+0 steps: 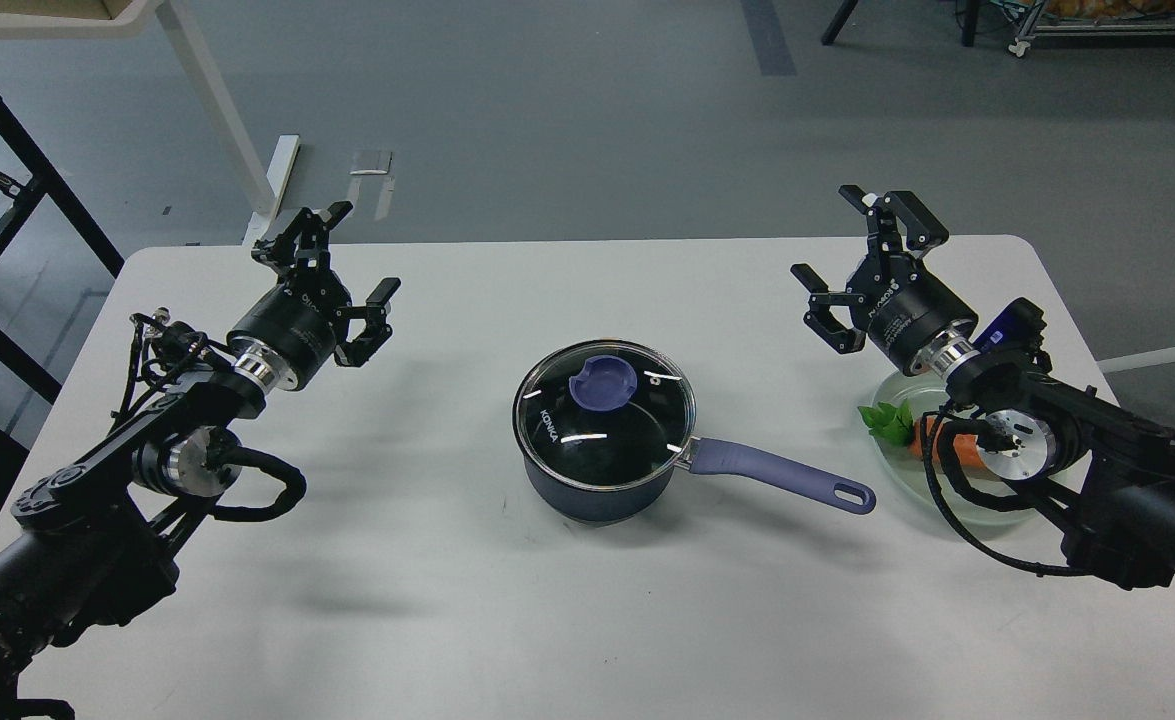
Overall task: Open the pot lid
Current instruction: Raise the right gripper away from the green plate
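The dark navy pot (597, 488) stands at the middle of the white table, its lavender handle (782, 473) pointing right and toward me. The clear glass lid (637, 425) lies on top of it, with a purple-blue knob (602, 384) and "KONKA" lettering. My left gripper (342, 258) hangs open above the table, well to the left of the pot, with nothing between its fingers. Well to the right of the pot, my right gripper (862, 255) is also open and holds nothing.
A pale green translucent plate (922, 492) sits under my right arm, with a carrot (947, 440) and green leaves (887, 422) on it. The table's far edge (587, 243) runs behind both grippers. A black rack (7, 200) stands off the table's left.
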